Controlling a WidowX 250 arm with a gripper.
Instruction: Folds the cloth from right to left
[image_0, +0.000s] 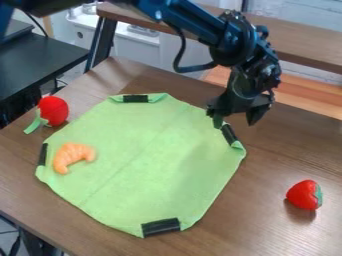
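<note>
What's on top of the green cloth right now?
An orange croissant-shaped piece and black strips at its edges. The cloth hides whatever is beneath.

- Matt green cloth with a soft, faintly creased surface lies across a smooth wood-grain table with a low sheen.
- Black tape strips, smooth and slightly shiny, line the fabric's edges.
- A toy croissant shows a smooth, mostly matt finish.
- A toy strawberry appears smooth, with a soft sheen.
- Glossy, plastic-looking casing covers the robot arm.
</note>
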